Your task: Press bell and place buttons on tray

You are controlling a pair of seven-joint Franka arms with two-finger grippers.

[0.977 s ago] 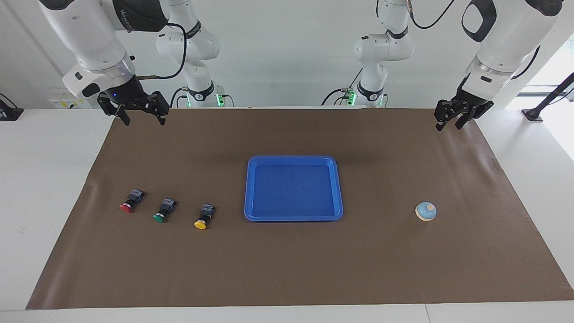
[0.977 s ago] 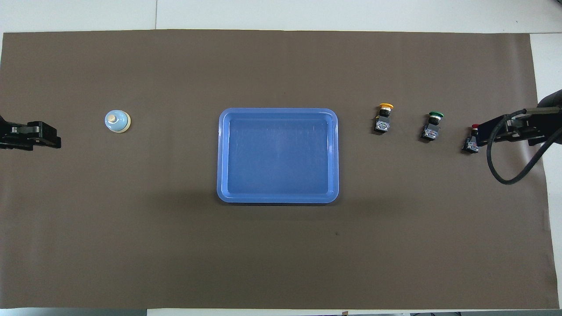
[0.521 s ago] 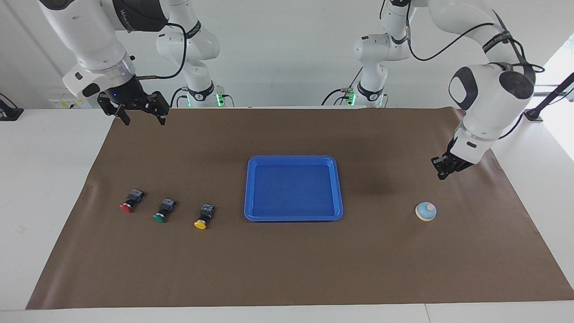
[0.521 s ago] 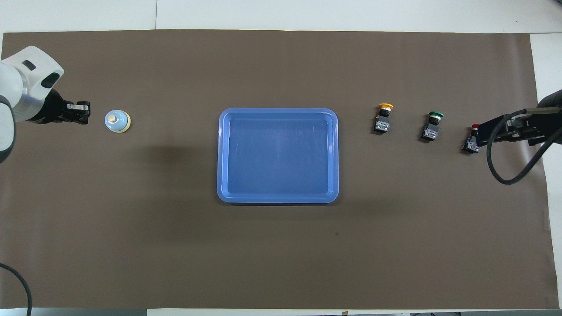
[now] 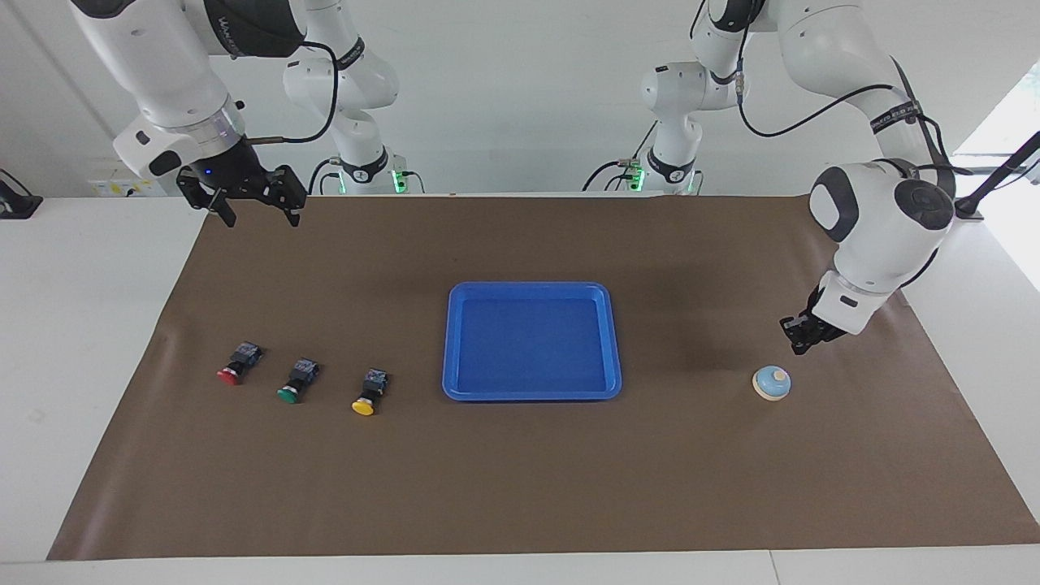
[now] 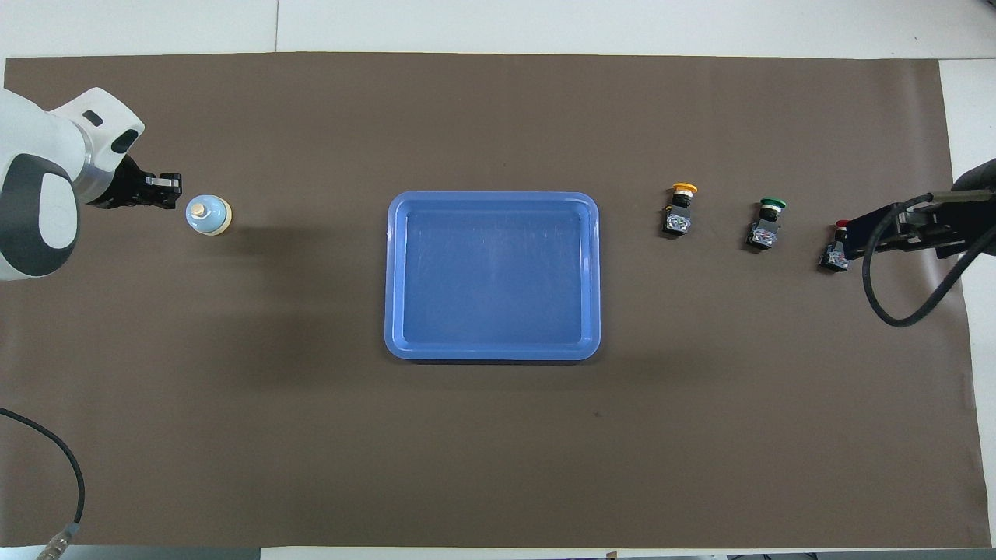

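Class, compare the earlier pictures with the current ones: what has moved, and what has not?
The left tool swung down from the table's robot end to just above the small light-blue dome bell, closing shut, holding nothing. The right tool, blue plastic tray and three push-buttons stayed put.

A brown mat (image 5: 536, 479), apparently paper, covers the white table (image 5: 89, 325).
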